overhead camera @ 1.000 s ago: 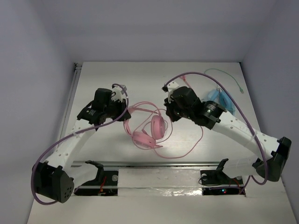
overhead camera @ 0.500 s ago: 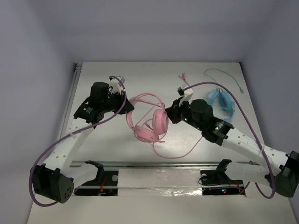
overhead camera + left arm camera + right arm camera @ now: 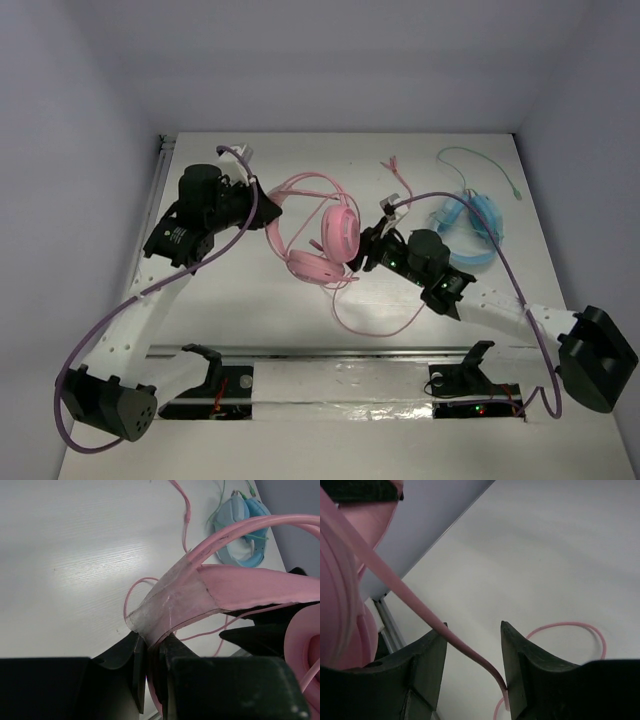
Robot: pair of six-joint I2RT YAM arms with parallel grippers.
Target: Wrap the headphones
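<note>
The pink headphones hang tilted above the table's middle, their double headband arching to the left. My left gripper is shut on the headband; in the left wrist view the jaws pinch its taped, padded part. My right gripper sits just right of the ear cups and is open. In the right wrist view the thin pink cable runs slack between the fingers and touches the right one. The cable's remainder loops on the table, and its plug end lies farther back.
Light blue headphones with a green cable lie at the back right, also visible in the left wrist view. A metal rail runs along the near edge. White walls enclose the table.
My left gripper has carried the headband up and toward the back. My right arm has swung left and lower to the ear cups, uncovering the blue headphones. The cable loop shifted.
</note>
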